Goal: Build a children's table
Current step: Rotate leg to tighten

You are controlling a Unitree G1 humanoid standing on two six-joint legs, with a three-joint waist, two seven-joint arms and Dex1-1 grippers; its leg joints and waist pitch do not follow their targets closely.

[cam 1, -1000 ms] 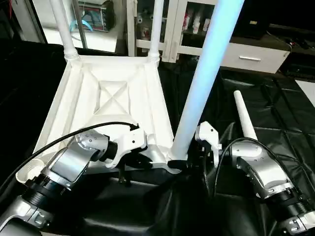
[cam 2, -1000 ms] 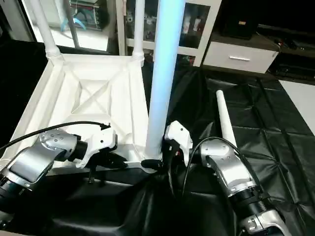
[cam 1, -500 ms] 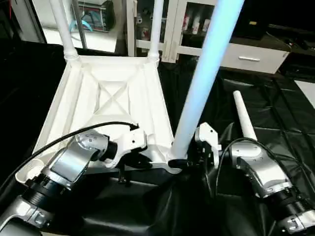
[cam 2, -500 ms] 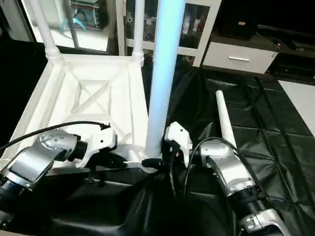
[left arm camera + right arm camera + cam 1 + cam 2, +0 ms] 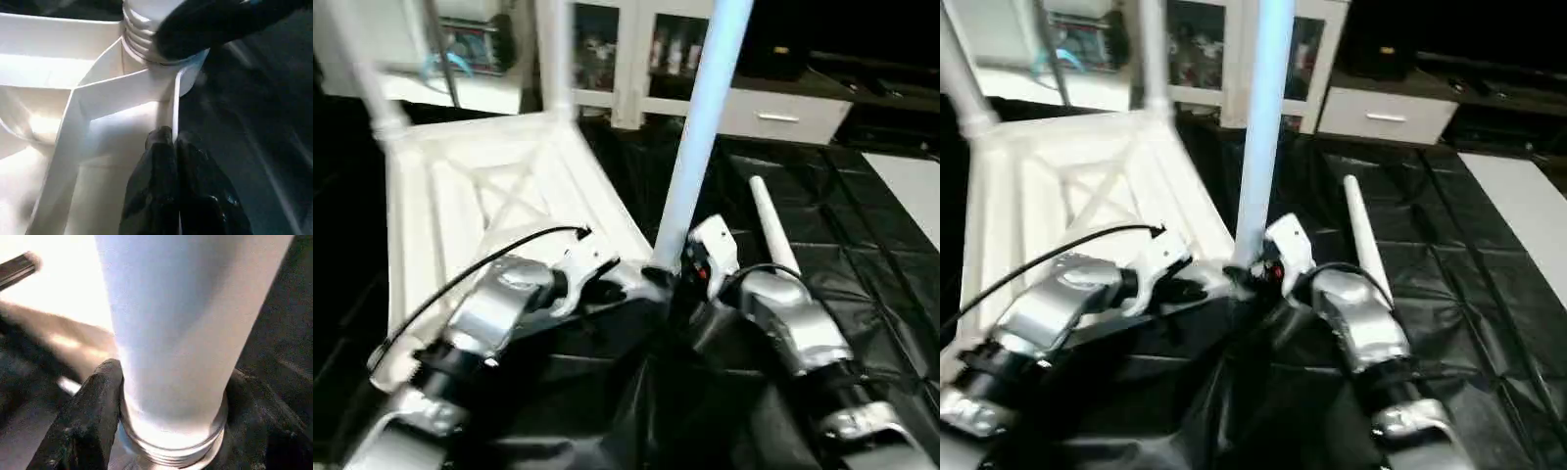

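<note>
The children's table lies upside down: its white tabletop [image 5: 460, 186] shows an X-ribbed underside. Two white legs [image 5: 362, 78] stand in the far corner sockets. A third leg [image 5: 700, 127] stands in the near right corner socket [image 5: 142, 44], leaning slightly right. My right gripper [image 5: 671, 279] is shut on this leg's base, one black finger [image 5: 88, 421] on each side of the leg [image 5: 186, 323]. My left gripper [image 5: 612, 291] is shut on the tabletop's thin rim [image 5: 174, 98] just beside that socket. A loose fourth leg [image 5: 769, 220] lies on the cloth to the right.
A black-draped work table [image 5: 862, 255] carries everything, its cloth wrinkled. A white cabinet with a drawer [image 5: 783, 113] and glass-door shelves stands behind. A black cable [image 5: 509, 250] arcs over my left forearm.
The whole picture has shifted, so the camera moved. My right gripper has closed in on the base of the standing leg. The left gripper keeps its hold on the rim.
</note>
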